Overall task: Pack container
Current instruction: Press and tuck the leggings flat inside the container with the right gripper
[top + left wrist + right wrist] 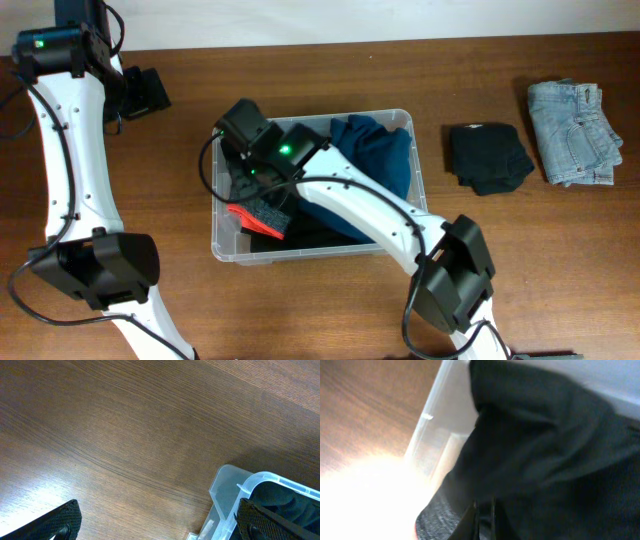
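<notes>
Inspecting: we find right gripper (482, 517) inside container (300, 253), jaws closed amid dark clothing (545, 450); left gripper (157, 522) wide, outside container corner.

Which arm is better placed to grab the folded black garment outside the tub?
Probably right: the black garment lies right of the container, on the right gripper's side; the left gripper sits far left.

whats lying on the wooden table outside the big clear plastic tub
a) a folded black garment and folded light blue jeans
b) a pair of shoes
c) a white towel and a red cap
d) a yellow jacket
A: in the overhead view the folded black garment and the folded light blue jeans lie on the brown wooden table, off to the image right of the large clear plastic rectangular tub.
</notes>
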{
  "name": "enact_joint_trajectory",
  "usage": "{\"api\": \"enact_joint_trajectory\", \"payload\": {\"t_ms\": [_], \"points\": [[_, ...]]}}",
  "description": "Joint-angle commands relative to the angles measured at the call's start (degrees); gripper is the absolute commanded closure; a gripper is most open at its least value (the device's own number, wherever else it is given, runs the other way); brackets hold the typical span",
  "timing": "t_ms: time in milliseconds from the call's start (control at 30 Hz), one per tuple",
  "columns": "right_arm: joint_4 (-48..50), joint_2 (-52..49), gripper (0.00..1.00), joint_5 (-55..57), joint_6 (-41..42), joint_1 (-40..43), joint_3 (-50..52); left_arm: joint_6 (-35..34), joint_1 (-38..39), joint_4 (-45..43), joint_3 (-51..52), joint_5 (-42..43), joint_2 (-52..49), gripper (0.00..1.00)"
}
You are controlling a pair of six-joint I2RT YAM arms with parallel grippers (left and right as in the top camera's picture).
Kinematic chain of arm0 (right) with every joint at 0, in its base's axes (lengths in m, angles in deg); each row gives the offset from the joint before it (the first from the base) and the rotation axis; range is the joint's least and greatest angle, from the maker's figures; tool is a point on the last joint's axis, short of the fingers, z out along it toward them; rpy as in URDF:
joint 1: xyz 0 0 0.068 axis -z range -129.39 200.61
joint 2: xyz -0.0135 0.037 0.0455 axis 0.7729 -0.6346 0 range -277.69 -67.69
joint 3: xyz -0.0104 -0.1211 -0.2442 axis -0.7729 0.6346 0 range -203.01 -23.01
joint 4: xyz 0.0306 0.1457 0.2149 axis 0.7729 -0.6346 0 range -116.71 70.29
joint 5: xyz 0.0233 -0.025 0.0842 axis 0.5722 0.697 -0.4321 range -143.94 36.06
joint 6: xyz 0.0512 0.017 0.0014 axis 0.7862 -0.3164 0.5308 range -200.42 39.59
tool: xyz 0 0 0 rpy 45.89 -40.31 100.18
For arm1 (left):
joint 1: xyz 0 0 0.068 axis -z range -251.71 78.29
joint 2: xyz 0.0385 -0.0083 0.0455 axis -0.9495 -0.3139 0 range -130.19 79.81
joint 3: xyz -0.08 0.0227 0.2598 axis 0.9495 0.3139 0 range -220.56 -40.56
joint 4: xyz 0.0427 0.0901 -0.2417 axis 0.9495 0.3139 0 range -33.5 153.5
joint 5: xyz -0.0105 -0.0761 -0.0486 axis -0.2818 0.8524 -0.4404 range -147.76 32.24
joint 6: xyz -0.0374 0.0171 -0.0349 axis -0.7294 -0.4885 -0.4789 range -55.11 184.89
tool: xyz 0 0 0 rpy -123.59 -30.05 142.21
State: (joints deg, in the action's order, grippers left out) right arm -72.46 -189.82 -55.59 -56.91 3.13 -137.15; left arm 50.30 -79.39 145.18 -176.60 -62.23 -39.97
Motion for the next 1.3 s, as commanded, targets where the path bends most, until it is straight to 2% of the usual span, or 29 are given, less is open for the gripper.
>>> {"api": "enact_joint_trajectory", "payload": {"t_ms": [0, 367, 867, 1267], "points": [[-0.2, -2.3, 0.96, -1.0, -0.5, -1.0, 1.1, -0.6, -0.3, 0.0, 0.2, 0.6, 0.5, 0.00], [-0.3, -4.9, 0.96, -2.9, 1.2, -1.8, 2.8, -0.6, -0.3, 0.0, 0.2, 0.6, 0.5, 0.01], [5.7, -4.9, 0.96, -2.2, 2.9, -2.1, 13.0, -0.6, -0.3, 0.0, 0.2, 0.6, 0.5, 0.01], [4.8, 5.0, 0.95, 5.7, 0.7, -1.9, 8.8, -0.6, -0.3, 0.0, 0.2, 0.6, 0.5, 0.01]]}}
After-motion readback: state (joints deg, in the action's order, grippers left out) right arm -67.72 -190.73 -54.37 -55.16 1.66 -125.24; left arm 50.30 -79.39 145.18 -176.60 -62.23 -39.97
